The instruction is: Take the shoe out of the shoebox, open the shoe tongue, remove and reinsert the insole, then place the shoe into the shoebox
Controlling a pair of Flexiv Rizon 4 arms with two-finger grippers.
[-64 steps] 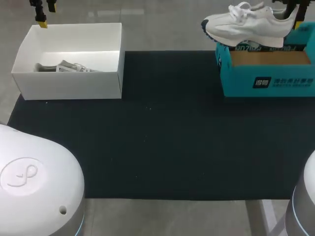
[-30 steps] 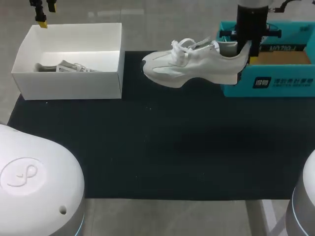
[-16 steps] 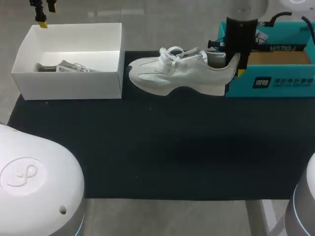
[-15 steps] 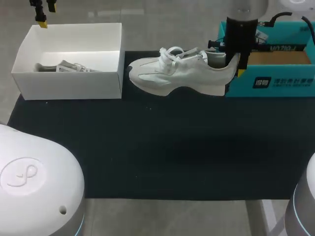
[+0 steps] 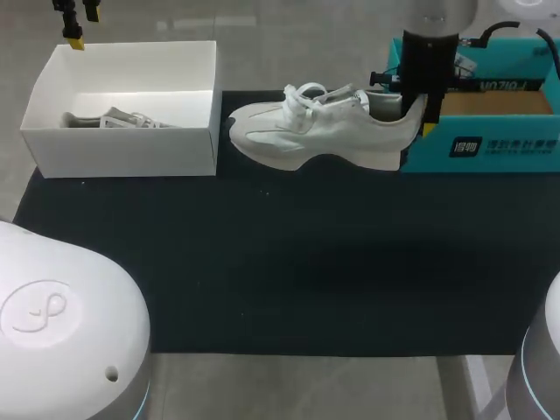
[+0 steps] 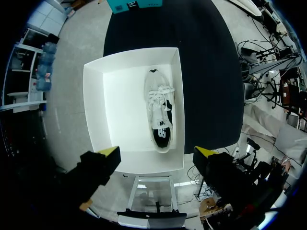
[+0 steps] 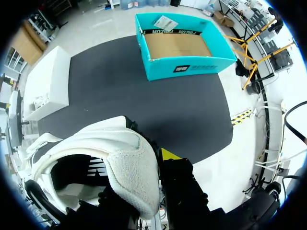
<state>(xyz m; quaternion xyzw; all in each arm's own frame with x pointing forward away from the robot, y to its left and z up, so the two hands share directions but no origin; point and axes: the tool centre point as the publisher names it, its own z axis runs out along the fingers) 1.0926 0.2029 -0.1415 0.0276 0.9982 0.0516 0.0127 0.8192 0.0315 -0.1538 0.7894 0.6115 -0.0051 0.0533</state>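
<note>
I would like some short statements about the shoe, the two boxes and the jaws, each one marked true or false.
1. The right jaws hold the white shoe by its heel. True.
2. The white shoe is inside the teal shoebox. False: it is outside, over the black mat, between the two boxes.
3. The white box is empty. False: a second shoe lies in it.
4. The left jaws are open, above the white box. True.

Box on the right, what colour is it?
The box is teal; the head view shows it best.
</note>
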